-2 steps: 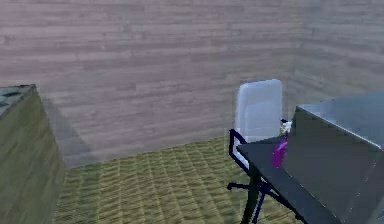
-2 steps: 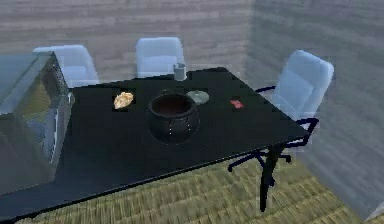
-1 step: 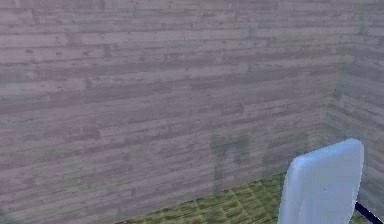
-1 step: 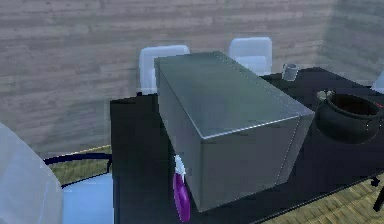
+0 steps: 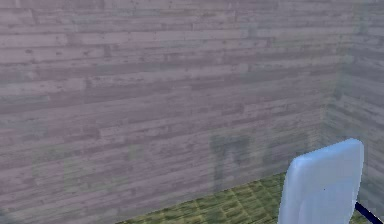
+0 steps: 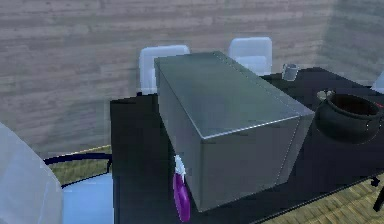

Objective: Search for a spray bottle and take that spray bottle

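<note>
Arm side view: black worktop (image 6: 135, 140) with a big grey metal box (image 6: 230, 120) in the middle. At 7 o'clock from the box, right against its near corner, stands a purple bottle with a pale head. Shape and colour fit the spray bottle (image 6: 181, 190). It is upright, on the worktop near the front edge, at roughly 6 o'clock in this picture.

Other stuff:
- dark round pot (image 6: 350, 115) at 3 o'clock
- small clear glass (image 6: 290, 71) at 1 o'clock
- two pale chairs (image 6: 163, 62) behind the worktop at 12 o'clock
- another pale chair back (image 6: 30, 180) at 8 o'clock

Forward view: plank wall (image 5: 150, 90), a strip of yellowish rug (image 5: 200, 205) at 6 o'clock, and a pale blue chair back (image 5: 320, 185) at 5 o'clock.

Claw state: cannot tell, released or grasping, from these pictures.

Progress, as a judgement: the search part looks done, since the bottle is in sight on the arm's side. The take part is not done, because the bottle sits on the worktop. Left to do: line up with it, reach out, grasp and lift clear. The box touching the bottle leaves little room on that side, so bumping the box is a risk.
</note>
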